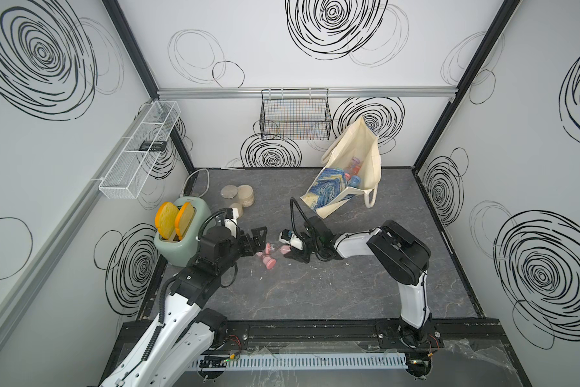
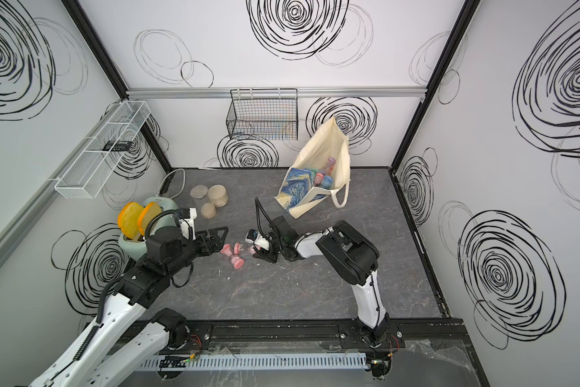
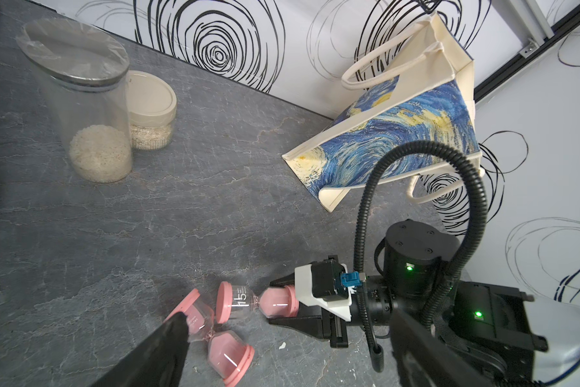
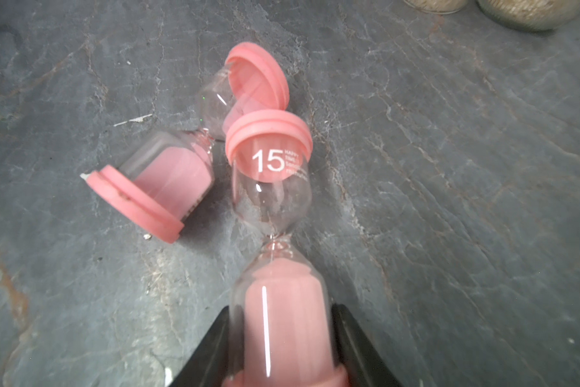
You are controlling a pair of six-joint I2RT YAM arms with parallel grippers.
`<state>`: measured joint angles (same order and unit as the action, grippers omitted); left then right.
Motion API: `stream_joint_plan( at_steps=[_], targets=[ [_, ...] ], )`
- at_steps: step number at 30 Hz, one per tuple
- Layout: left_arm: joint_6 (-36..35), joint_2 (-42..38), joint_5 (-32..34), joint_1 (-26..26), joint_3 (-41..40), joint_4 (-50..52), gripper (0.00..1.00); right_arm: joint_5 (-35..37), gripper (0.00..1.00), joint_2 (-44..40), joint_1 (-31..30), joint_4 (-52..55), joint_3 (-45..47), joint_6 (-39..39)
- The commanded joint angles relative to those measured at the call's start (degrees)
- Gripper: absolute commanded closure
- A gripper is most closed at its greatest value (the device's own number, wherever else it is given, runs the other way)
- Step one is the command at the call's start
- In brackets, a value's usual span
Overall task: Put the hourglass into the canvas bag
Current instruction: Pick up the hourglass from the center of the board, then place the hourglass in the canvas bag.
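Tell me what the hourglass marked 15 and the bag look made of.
The hourglass: clear, glossy glass or hard plastic; sand shows through and it glints. Its pink caps look matte plastic or rubber. The bag: matte cream cloth, probably canvas; it creases and sags, with a printed panel.

I see the pink hourglass (image 4: 272, 201) marked 15 held between the jaws of my right gripper, sand in 1 bulb, just beside a second pink hourglass (image 4: 171, 174) (toppled). The canvas bag (image 1: 369, 157), cream with a blue-and-yellow swirl print, stands open and tilted, well apart from both.
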<state>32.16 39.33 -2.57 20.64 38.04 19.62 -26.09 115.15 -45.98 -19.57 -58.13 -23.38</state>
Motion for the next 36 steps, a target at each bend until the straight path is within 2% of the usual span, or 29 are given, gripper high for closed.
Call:
stream_joint_plan(
  at_steps=[1, 10, 23, 29, 36],
  targets=[
    [0.03, 0.04, -0.57, -0.49, 2.19, -2.11, 0.04, -2.07, 0.59, -4.0, 0.79, 0.2, -0.04, 0.02],
    [-0.25, 0.07, -0.98, -0.45, 5.71, -1.77, 0.04, -1.45, 0.63, -12.41, 3.87, 0.74, 1.47, 6.49],
    [0.66, 3.22, -3.64, -0.28, 12.85, -5.21, 0.04, 9.51, 0.7, -29.69, 7.02, 9.68, -2.91, 17.81],
    [1.65, 6.12, -4.44, 0.76, 15.58, -8.27, 0.04, 12.85, 0.7, -37.14, 12.93, 12.67, -4.7, 24.14],
    [2.03, 11.43, -3.29, 5.37, 18.0, -12.66, 0.04, 18.42, 0.7, -38.2, 20.47, 22.25, -13.5, 25.53]
  ],
)
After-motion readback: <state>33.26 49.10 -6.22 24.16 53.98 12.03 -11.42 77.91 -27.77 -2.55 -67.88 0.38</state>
